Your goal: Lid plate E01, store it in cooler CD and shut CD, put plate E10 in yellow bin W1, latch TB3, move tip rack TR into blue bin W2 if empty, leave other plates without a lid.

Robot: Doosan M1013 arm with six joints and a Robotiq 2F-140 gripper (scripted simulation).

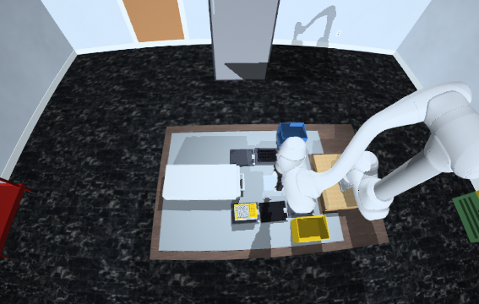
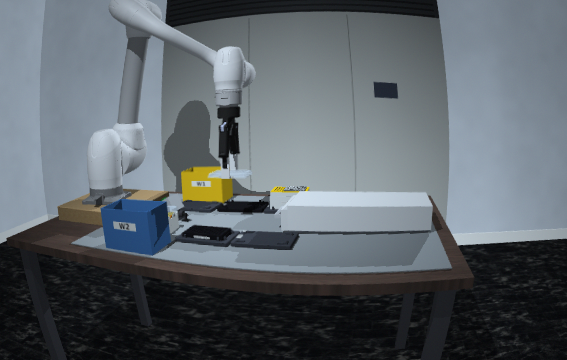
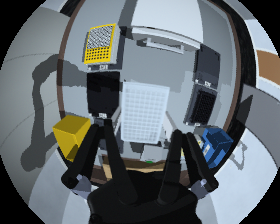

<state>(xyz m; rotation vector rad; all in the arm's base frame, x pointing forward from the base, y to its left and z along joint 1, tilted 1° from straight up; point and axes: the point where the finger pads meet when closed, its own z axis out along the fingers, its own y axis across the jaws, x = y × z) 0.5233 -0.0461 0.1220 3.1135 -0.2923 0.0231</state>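
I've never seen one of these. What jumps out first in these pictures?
The big white arm reaching over the bench, its black claw shut on a pale, see-through plate held in the air. Next the bright bins: a yellow one right behind the plate and a blue one at the bench's near corner. A long white box fills the right side.
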